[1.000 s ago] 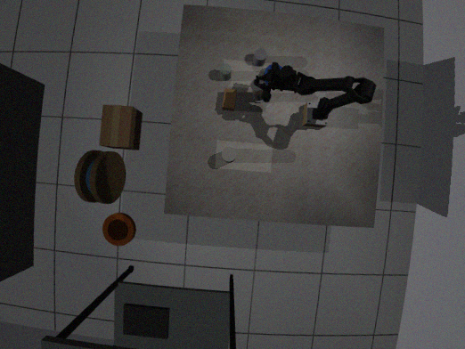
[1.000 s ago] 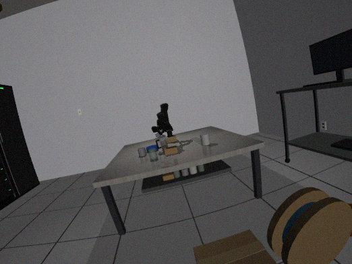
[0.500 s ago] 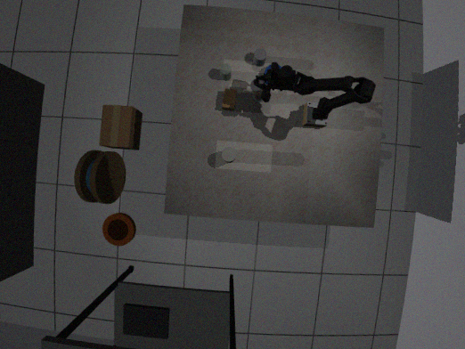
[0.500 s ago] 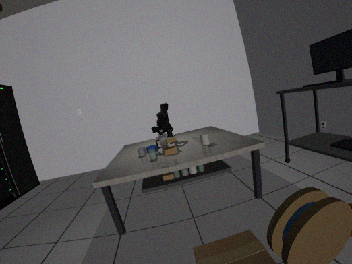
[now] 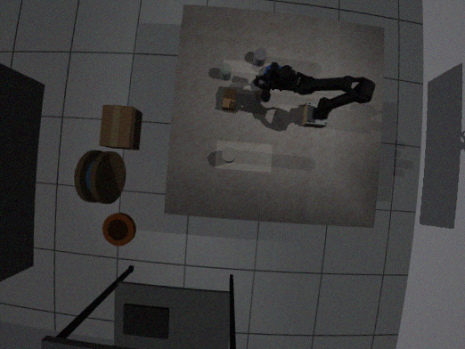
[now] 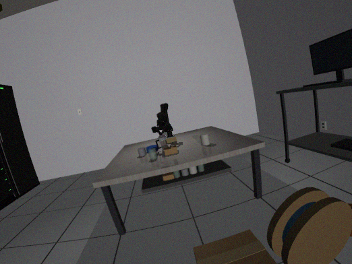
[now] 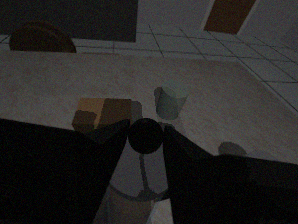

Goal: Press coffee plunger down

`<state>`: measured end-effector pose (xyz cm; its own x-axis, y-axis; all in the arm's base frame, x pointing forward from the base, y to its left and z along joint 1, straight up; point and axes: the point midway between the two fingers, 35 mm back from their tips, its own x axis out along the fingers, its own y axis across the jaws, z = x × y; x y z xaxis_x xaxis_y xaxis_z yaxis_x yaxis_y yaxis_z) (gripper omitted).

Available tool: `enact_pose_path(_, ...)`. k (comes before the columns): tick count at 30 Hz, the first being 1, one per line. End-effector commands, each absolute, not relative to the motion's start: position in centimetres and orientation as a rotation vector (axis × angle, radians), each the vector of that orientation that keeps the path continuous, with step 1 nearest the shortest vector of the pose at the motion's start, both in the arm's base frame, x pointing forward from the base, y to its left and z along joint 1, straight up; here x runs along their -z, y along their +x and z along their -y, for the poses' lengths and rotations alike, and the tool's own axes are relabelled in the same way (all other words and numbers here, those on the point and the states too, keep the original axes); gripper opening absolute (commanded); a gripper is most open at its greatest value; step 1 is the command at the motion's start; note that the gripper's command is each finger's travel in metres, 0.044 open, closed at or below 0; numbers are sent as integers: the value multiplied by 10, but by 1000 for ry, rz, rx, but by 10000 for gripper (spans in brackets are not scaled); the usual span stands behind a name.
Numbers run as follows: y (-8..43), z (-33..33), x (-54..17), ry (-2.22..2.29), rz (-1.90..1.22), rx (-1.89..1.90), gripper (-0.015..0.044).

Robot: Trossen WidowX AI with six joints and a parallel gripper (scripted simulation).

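Arm (image 5: pixel 338 86): one, black, six joints. Base near the bench's right side in the top view; links fold at an elbow, then reach leftward across the bench. In the exterior view the upper links stand upright with the wrist bent down.

Hand (image 7: pixel 145 136): points downward, both fingers clamped on the round black knob (image 7: pixel 145 136), one each side, touching it.

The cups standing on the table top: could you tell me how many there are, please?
3: a grey cup at the far edge by the arm, a pale green cup beside it, and a white cup standing alone. The arm may hide others.
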<state>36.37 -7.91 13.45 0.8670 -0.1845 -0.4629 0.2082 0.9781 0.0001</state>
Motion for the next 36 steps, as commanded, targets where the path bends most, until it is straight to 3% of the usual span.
enact_pose_path(1,364,79,-134,51,-481,206,119)
enact_pose_path(13,364,79,-134,51,-481,206,434)
enact_pose_path(20,357,78,-151,52,-485,206,440)
enact_pose_path(27,316,68,-209,55,-500,206,440)
enact_pose_path(36,315,68,-209,55,-501,206,440)
